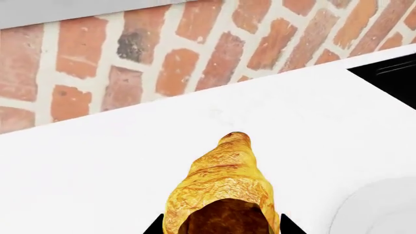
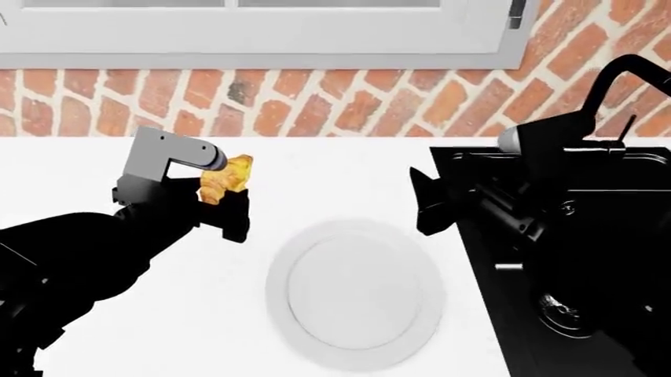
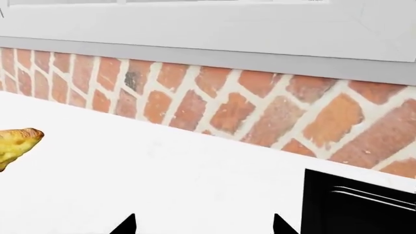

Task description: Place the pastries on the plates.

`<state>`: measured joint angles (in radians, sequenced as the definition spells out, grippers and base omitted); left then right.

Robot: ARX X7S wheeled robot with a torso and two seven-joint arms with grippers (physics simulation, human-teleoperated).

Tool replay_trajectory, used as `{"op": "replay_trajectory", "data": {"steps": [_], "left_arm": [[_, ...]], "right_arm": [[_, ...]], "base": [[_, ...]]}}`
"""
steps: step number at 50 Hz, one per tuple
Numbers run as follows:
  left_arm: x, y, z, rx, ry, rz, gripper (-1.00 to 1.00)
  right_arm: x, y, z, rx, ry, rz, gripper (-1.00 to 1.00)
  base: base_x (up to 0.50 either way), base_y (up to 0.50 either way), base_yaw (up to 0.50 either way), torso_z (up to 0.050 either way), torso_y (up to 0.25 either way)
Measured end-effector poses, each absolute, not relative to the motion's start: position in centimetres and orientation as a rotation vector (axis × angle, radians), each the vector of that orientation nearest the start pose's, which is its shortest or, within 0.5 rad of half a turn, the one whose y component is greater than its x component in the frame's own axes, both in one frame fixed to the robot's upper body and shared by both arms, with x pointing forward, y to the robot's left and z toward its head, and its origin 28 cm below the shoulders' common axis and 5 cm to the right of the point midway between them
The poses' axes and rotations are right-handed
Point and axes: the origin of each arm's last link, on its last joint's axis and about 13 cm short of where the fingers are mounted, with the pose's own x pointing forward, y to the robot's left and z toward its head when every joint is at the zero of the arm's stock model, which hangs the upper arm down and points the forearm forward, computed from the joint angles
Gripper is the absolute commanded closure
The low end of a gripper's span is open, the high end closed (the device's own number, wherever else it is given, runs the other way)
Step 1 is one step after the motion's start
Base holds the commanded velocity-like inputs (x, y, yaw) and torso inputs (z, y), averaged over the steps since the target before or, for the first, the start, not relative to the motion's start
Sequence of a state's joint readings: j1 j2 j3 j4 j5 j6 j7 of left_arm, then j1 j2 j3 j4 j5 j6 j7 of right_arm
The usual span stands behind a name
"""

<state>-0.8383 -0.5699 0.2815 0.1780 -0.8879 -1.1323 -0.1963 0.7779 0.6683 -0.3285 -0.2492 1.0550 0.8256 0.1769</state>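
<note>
A golden-brown flaky croissant (image 1: 224, 180) sits between the two dark fingertips of my left gripper (image 1: 221, 227), which is shut on it. The head view shows the croissant (image 2: 226, 182) held above the white counter, left of a plain pale grey-white plate (image 2: 357, 294), with the left gripper (image 2: 229, 201) around it. That plate's rim (image 1: 380, 207) appears at the edge of the left wrist view. My right gripper (image 2: 428, 206) hangs open and empty beside the sink's left edge, its fingertips (image 3: 126, 225) wide apart. The croissant's tip (image 3: 18, 142) shows in the right wrist view.
A black sink (image 2: 566, 259) with a black faucet (image 2: 618, 86) fills the right of the counter. A red brick wall (image 2: 314, 102) under a window frame backs the white counter (image 2: 335, 173). The sink's corner (image 3: 361, 204) lies near the right gripper.
</note>
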Motion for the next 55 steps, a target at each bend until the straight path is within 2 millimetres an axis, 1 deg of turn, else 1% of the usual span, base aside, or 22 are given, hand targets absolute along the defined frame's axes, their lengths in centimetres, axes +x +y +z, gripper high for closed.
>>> {"op": "replay_trajectory", "data": {"steps": [4,12,21,28,38,55], "left_arm": [[29.5,26.5,20.2,0.118,0.333,-0.276,1.00],[29.4,26.4,20.2,0.119,0.331,-0.291,1.00],[29.0,25.9,20.7,0.139,0.313,-0.388,1.00],[28.3,25.0,20.8,0.156,0.318,-0.517,1.00],[27.8,23.7,20.4,0.158,0.353,-0.663,1.00],[28.8,20.9,18.6,0.123,0.451,-0.811,1.00]], "right_arm": [[28.4,-15.5,20.8,-0.003,0.130,0.403,-1.00],[28.4,-15.5,21.1,0.008,0.119,0.394,-1.00],[28.5,-15.5,21.3,0.016,0.106,0.385,-1.00],[28.5,-15.5,21.3,0.020,0.103,0.382,-1.00],[28.5,-15.5,21.3,0.019,0.098,0.384,-1.00],[28.4,-15.2,21.4,0.016,0.085,0.397,-1.00]], "base": [[0.26,0.00,0.00,0.000,0.003],[0.00,0.00,0.00,0.000,0.000],[0.00,0.00,0.00,0.000,0.001],[0.00,0.00,0.00,0.000,0.000],[0.00,0.00,0.00,0.000,0.000],[0.00,0.00,0.00,0.000,0.000]]}}
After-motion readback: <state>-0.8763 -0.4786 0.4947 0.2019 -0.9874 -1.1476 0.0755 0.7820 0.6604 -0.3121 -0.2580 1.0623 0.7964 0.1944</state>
